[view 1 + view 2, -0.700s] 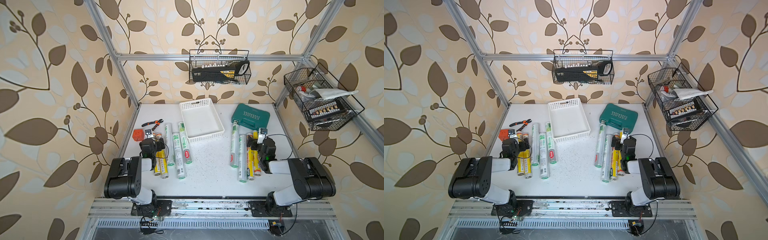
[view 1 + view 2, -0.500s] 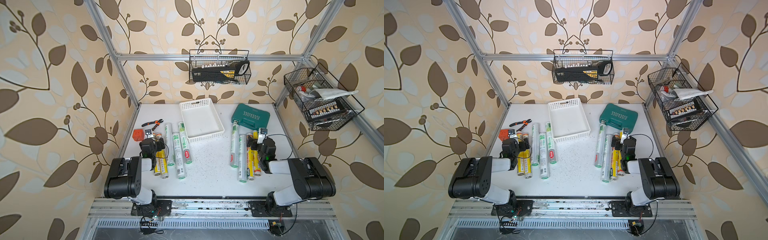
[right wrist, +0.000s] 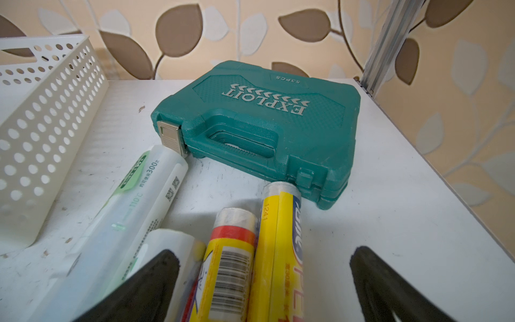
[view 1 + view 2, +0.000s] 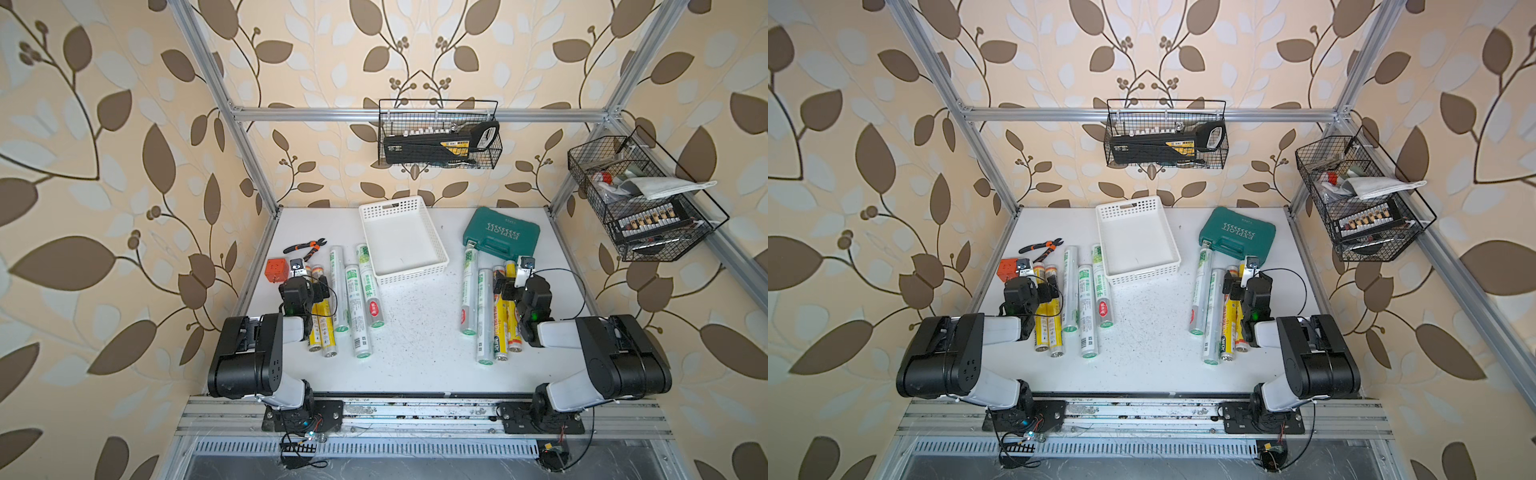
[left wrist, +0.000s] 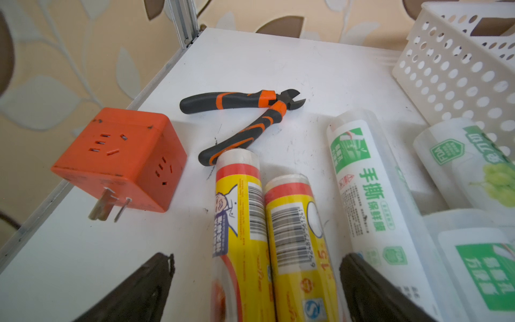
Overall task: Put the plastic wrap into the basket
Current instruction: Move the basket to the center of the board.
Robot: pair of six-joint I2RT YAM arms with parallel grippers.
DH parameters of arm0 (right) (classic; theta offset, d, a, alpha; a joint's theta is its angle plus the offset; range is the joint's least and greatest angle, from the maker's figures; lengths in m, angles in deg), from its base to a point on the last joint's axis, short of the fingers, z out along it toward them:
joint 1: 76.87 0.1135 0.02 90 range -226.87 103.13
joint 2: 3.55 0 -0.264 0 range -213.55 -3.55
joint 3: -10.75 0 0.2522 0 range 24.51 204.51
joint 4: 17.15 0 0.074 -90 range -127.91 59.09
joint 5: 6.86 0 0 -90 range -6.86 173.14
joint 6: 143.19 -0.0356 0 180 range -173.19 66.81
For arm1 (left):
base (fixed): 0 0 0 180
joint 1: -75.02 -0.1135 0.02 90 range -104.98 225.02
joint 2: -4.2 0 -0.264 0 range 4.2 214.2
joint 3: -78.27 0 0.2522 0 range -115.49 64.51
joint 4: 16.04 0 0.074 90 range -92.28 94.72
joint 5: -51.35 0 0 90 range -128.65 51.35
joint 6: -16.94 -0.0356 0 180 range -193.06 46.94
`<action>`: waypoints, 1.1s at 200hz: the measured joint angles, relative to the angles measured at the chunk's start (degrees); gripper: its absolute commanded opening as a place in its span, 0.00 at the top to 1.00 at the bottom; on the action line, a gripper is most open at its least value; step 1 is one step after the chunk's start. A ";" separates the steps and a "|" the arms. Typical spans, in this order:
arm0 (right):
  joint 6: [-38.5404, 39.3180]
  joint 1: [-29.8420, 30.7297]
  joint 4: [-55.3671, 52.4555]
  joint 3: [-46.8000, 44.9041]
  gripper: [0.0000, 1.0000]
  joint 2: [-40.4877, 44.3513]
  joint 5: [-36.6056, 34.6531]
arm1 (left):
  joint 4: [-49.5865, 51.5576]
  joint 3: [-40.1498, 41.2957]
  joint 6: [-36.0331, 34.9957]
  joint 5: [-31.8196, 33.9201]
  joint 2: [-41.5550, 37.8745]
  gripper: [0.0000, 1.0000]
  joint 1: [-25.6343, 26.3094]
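Your white table (image 4: 415,357) carries everything. The white perforated basket (image 4: 412,275) sits at the middle back, at a slight angle, with nothing inside it. To its right lies the shut teal EXPLOIT tool case (image 4: 501,230).

None of the plastic wrap rolls (image 4: 357,303) are in the basket. Five lie side by side left of it, and the others (image 4: 484,316) lie side by side right of it, with the far end of one touching the tool case.

Your left gripper (image 5: 256,259) is released, and its jaws spread wide on either side of two yellow rolls (image 5: 295,237). Your right gripper (image 3: 264,253) is also released and grasps nothing. It is spread over the two yellow rolls (image 3: 278,237) on its side.

Orange-handled cutting pliers (image 5: 242,117) and an orange socket cube (image 5: 119,161) lie near the table's left edge.
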 measured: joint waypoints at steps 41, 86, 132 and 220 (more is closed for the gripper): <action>-0.98 0.00 -12.39 3.82 0.01 10.25 -3.41 | 8.76 -1.31 -0.39 4.11 -13.16 0.01 3.69; -8.59 -0.02 -35.52 17.79 0.01 19.98 -5.22 | 18.56 -8.85 -1.79 7.61 -22.97 0.01 12.46; -19.45 0.11 -62.62 36.33 0.01 21.68 4.22 | 33.59 -19.15 5.03 7.37 -26.73 0.01 17.88; -26.08 17.46 -81.68 38.42 0.01 22.03 17.33 | 60.39 -43.36 24.48 -4.74 -9.22 0.01 17.84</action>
